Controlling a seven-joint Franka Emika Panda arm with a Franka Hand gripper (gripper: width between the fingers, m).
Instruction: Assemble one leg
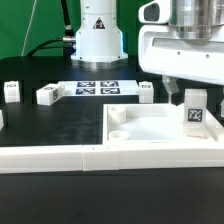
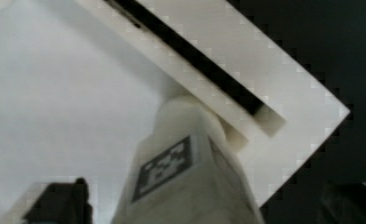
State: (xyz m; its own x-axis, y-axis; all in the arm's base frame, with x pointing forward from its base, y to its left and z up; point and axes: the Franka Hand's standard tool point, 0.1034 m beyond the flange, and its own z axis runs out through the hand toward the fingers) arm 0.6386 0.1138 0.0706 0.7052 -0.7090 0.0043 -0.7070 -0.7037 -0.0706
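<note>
A leg (image 1: 194, 110), a small chunky white block with a black-and-white tag on its face, stands upright on the corner of the large white panel (image 1: 150, 125) at the exterior view's right. My gripper (image 1: 192, 98) hangs right over it, open, with its fingers on either side of the leg. In the wrist view the leg (image 2: 189, 165) rises between the two dark fingers (image 2: 59, 200) above the panel (image 2: 73, 100). A gap shows between that finger and the leg. Nothing is held.
Four more legs lie on the black table: one (image 1: 12, 92) at the far left, one (image 1: 50, 95) beside it, one cut off at the left edge of the exterior view, one (image 1: 146, 92) behind the panel. The marker board (image 1: 97, 87) lies before the robot base (image 1: 98, 35). A low white wall (image 1: 60, 158) runs along the front.
</note>
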